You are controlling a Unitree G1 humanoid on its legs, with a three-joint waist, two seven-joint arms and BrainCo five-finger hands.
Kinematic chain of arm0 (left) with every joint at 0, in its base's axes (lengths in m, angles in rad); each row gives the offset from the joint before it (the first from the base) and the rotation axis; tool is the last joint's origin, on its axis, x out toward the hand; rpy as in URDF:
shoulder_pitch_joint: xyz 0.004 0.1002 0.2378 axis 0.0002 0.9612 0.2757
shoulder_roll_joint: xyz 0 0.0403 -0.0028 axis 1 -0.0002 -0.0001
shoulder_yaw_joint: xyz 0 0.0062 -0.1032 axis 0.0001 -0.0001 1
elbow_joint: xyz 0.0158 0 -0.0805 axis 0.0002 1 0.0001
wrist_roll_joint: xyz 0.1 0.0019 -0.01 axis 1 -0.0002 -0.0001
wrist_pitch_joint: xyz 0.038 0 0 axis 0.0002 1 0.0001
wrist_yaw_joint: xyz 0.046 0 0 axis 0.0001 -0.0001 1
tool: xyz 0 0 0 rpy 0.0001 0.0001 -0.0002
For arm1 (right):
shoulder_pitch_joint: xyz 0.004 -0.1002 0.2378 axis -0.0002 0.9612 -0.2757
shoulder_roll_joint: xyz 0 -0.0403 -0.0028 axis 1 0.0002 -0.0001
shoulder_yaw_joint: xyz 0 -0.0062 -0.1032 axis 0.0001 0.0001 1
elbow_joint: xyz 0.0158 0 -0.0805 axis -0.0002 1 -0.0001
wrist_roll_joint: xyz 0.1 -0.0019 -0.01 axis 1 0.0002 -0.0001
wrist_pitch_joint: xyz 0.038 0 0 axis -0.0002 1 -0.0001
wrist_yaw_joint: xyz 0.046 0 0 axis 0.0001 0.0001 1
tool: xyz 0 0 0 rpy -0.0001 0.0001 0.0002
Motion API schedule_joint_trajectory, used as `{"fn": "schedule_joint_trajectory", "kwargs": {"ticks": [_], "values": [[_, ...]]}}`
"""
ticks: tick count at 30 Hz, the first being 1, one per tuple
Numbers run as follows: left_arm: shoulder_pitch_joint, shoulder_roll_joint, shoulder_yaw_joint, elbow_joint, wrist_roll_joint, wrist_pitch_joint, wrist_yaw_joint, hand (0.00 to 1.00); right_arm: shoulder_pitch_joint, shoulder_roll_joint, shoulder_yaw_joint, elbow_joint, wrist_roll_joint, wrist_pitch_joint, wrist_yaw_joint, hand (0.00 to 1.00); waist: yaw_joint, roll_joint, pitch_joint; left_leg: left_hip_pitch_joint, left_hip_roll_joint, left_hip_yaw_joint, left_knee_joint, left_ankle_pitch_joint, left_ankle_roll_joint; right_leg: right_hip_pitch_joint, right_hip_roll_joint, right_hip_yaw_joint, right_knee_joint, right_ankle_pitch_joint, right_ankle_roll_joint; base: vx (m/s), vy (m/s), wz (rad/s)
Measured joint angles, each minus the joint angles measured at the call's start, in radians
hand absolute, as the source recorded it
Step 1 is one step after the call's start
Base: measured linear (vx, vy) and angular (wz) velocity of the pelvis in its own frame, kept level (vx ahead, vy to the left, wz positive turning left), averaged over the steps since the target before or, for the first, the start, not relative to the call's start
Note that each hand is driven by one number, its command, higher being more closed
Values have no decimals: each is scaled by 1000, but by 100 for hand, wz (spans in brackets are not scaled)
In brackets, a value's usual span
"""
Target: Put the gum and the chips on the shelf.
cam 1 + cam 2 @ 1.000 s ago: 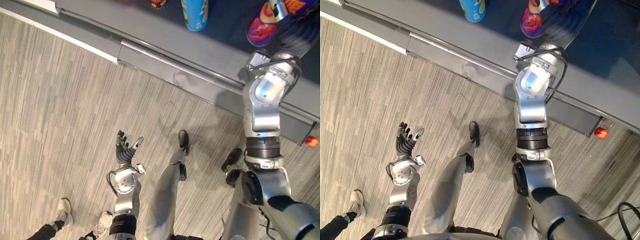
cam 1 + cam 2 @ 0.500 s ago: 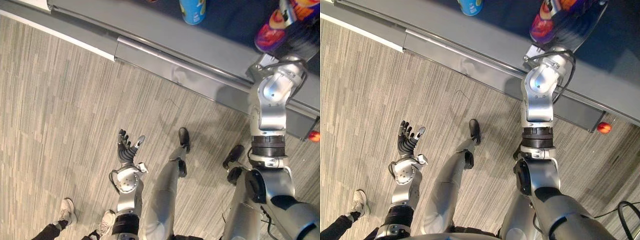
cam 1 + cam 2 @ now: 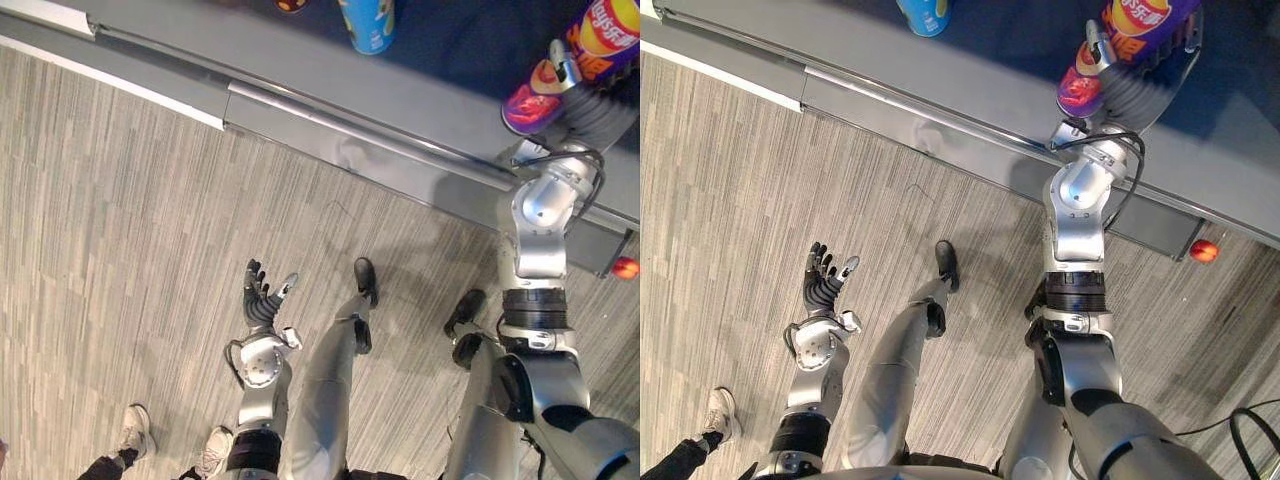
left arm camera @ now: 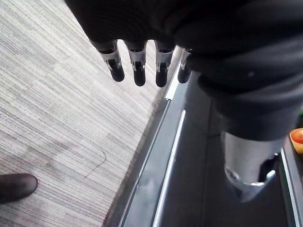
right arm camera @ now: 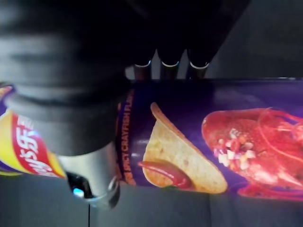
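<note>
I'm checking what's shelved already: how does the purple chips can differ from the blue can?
The purple chips can is gripped in the right hand, with the fingers curled round it. The blue can stands free on the shelf, with no hand on it. The purple chips can is over the shelf at the robot's right, and the blue can sits farther left. Both are tall cylindrical cans.

Eye views: floor is evenly & brightly lit; shelf top, upper right, is rendered dark. A thin glare line is seen along the metal rail, also in L wrist view. There the left hand is backlit, near black. R wrist view is dim: right hand is lost in dark, chips can is lit w/ slight sheen.
</note>
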Motion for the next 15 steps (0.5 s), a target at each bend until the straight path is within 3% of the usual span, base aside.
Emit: {"fn": "schedule_joint_trajectory", "kwargs": {"ticks": [1,15], "values": [[0,1,0,1,0,0,0,0,0,0,0,4,3,-5,0,0,0,0,0,0,2,1,0,0,0,0,3,0,-1,0,0,3,-49,-4],[1,0,-1,26,0,-2,-3,0,34,11,1,81,32,18,38,0,0,-1,0,-6,23,14,7,13,9,-16,27,18,-2,-1,-2,9,-29,-4]]}}
